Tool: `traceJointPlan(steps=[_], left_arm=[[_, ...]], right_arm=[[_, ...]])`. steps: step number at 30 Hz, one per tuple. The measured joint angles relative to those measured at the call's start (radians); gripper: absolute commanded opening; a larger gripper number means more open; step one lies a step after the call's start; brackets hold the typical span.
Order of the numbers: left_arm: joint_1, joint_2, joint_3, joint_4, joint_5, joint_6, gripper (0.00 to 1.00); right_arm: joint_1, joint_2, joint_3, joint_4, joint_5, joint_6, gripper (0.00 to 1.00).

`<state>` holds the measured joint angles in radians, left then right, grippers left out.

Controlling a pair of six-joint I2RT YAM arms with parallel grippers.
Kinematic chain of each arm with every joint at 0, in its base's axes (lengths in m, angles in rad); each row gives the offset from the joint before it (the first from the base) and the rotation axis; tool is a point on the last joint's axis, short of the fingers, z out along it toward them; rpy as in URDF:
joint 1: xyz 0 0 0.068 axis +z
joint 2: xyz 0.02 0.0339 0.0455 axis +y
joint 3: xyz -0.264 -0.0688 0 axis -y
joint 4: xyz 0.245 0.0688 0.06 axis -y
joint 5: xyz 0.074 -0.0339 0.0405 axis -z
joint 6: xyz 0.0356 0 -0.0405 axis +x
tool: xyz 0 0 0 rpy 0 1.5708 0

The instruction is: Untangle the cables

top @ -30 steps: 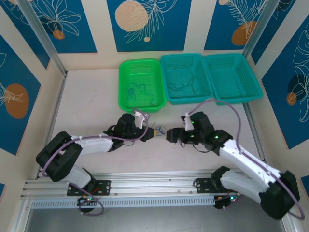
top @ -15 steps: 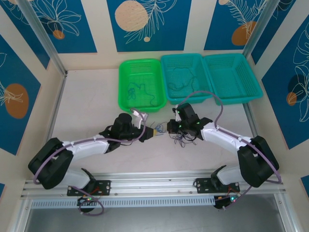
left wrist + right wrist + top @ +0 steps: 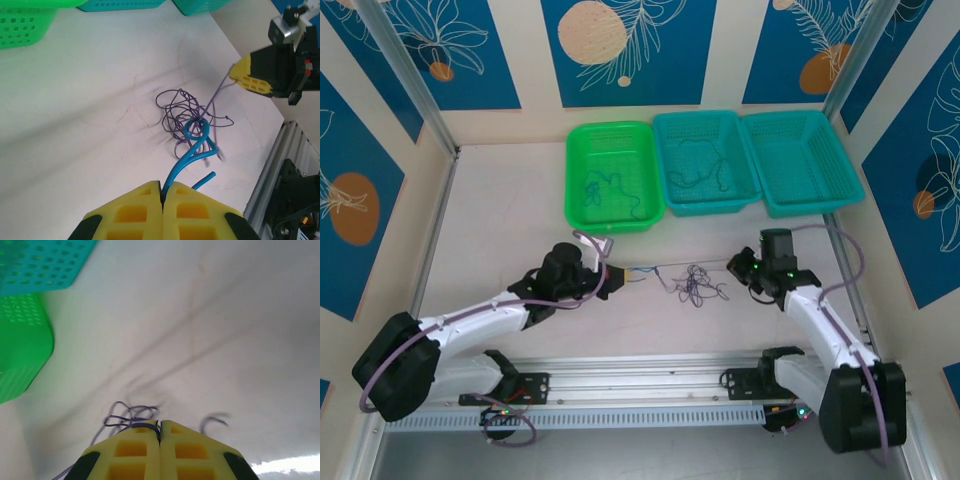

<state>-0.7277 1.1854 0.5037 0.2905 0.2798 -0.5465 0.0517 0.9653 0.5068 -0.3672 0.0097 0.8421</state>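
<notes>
Separating pull: the left gripper (image 3: 162, 192), jaws clenched on the blue cable (image 3: 191, 150), and the right gripper (image 3: 239, 76), jaws clenched on a purple strand (image 3: 218, 94), should draw apart slowly and level with the table (image 3: 520, 220), easing off if the knot tightens rather than slips. The cables (image 3: 695, 285) form a loose, hair-thin purplish snarl lying on the table between the two grippers, the blue one hooked to a purple strand to its left.

Upper centre sit 1 bright green basket (image 3: 620, 160) and 2 teal baskets (image 3: 690, 130). Below them lie a purple cable tangle (image 3: 175, 107) and a blue cable (image 3: 185, 157). Blue wall panels (image 3: 660, 70) carry orange circles and white leaf outlines.
</notes>
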Motion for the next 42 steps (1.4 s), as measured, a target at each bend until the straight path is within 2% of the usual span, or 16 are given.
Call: traceJointPlan(steps=[3,6,9,11,13,15,17,19,22,28,35,42], left_arm=[[0.000,0.000,-0.003,0.000,0.000,0.000,0.00],[0.023,0.001,-0.013,-0.026,-0.029,-0.001,0.00],[0.031,0.001,-0.014,-0.060,-0.060,-0.001,0.00],[0.033,0.001,-0.013,-0.087,-0.089,-0.004,0.00],[0.044,0.001,-0.015,-0.111,-0.103,-0.004,0.00],[0.055,0.001,-0.026,-0.096,-0.086,-0.003,0.01],[0.058,0.008,-0.035,-0.058,-0.030,-0.004,0.07],[0.058,0.027,-0.035,-0.006,0.032,-0.003,0.17],[0.053,0.043,-0.027,0.028,0.080,0.006,0.35],[0.050,0.027,0.017,0.037,0.076,0.019,0.54],[0.050,-0.014,0.018,0.032,0.031,0.002,0.78],[0.050,0.025,0.018,0.059,0.114,0.016,0.92]], right_arm=[[-0.108,-0.063,-0.031,-0.045,-0.061,0.000,0.00],[-0.185,-0.074,-0.033,-0.066,-0.006,-0.001,0.00],[-0.211,-0.074,-0.031,-0.105,0.038,-0.005,0.00],[-0.277,-0.074,-0.028,-0.129,0.036,-0.010,0.00],[-0.366,-0.073,-0.028,-0.124,-0.003,-0.026,0.00],[-0.397,-0.070,-0.028,-0.100,-0.081,-0.046,0.00],[-0.362,-0.056,-0.028,-0.055,-0.179,-0.067,0.00],[-0.277,-0.033,-0.018,-0.025,-0.256,-0.090,0.00],[-0.141,-0.024,0.022,-0.021,-0.311,-0.118,0.00],[0.052,-0.061,0.146,-0.005,-0.354,-0.151,0.00],[0.183,-0.060,0.231,0.015,-0.396,-0.195,0.00],[0.289,-0.037,0.261,0.018,-0.424,-0.226,0.00]])
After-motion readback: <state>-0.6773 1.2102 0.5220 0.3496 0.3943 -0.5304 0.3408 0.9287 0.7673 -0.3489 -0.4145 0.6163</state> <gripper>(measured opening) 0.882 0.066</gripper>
